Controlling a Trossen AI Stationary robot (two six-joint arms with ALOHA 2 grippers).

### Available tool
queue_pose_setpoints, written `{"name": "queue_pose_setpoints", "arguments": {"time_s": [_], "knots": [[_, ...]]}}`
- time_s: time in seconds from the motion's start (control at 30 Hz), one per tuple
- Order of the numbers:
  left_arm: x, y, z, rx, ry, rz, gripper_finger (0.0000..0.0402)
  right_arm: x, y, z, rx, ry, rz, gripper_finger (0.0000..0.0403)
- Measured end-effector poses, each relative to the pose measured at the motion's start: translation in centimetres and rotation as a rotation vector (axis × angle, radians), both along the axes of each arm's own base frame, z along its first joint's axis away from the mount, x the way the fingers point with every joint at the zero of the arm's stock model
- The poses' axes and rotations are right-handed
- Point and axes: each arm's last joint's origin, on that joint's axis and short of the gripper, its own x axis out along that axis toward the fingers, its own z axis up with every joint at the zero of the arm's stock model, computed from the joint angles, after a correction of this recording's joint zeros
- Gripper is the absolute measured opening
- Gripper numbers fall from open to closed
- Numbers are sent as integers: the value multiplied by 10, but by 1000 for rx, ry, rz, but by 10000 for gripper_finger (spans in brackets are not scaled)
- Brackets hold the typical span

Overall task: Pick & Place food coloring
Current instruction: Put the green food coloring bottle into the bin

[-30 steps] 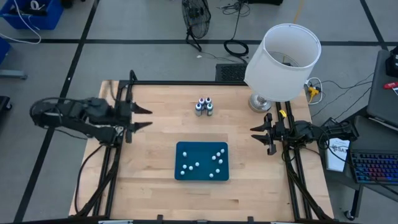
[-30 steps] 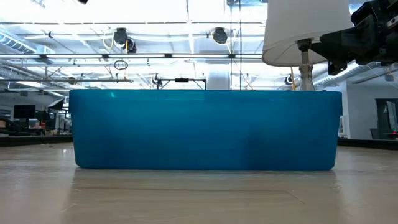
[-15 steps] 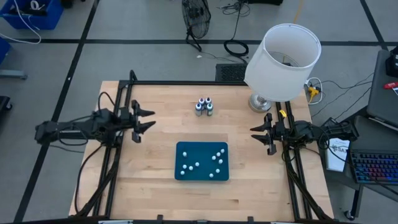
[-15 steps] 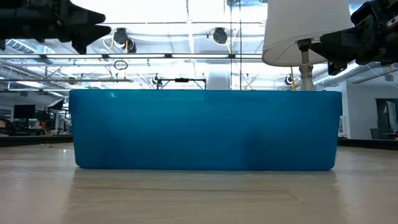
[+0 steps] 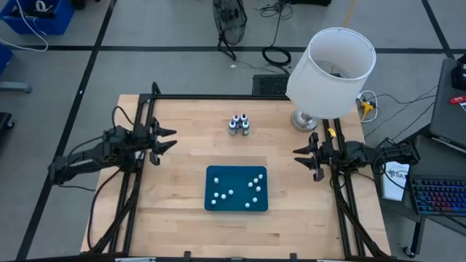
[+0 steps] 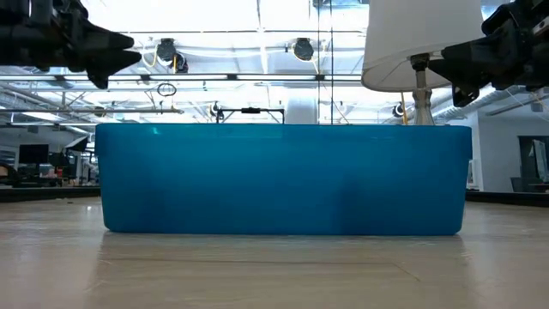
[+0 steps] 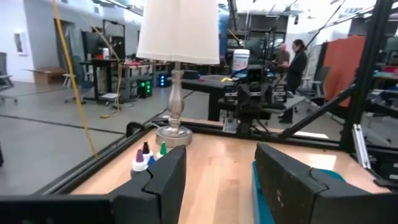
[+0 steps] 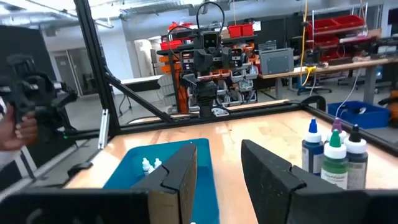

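Standing upright in a tight cluster toward the far middle of the light wooden table point(image 5: 182, 182): four small food coloring bottles point(image 5: 239, 124) with dark bodies and coloured caps, seen from the right wrist as blue, purple, green and black tips point(image 8: 333, 152), and from the left wrist just in front of the lamp's base point(image 7: 148, 158). Well apart from them, nearer the front edge: a rectangular teal plastic tray point(image 5: 237, 188), holding a scatter of tiny white-capped pieces; filling most of the low view with its blue side wall point(image 6: 283, 178). At the far right corner, a white-shaded table lamp on a silver foot point(image 5: 331, 69).

Left gripper point(image 5: 169, 138) raised above the table's left side, fingers spread apart, empty, pointing toward the middle; dark against the ceiling lights in the low view point(image 6: 116, 53). Right gripper point(image 5: 300, 156) waiting at the right edge, fingers likewise parted and holding nothing, aimed inward. Both well apart from the bottles and from the tray. Beyond the table, a person standing far back in the room in the left wrist view.
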Motion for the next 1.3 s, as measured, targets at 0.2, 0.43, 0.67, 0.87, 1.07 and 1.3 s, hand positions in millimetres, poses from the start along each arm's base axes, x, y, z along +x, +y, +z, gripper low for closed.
{"name": "queue_pose_setpoints", "arguments": {"time_s": [0.2, 0.43, 0.67, 0.87, 1.07, 1.3], "knots": [[1, 4, -7, -34, 5, 60, 202, 0, 0, 0, 15, 0, 1, 114], [8, 7, -34, -90, -29, 65, 208, 0, 0, 0, 23, -2, 2, 114], [8, 6, -37, -62, 5, 50, 198, -3, 0, 15, 63, -162, 7, 114], [9, 6, -45, -69, 90, 54, 192, -4, -1, 18, 62, -189, 6, 114], [9, 7, -49, -121, 122, 69, 203, -6, -1, 25, 69, -269, 6, 114], [10, 7, -51, -84, 149, 73, 209, -6, -1, 26, 77, -274, 7, 114]]}}
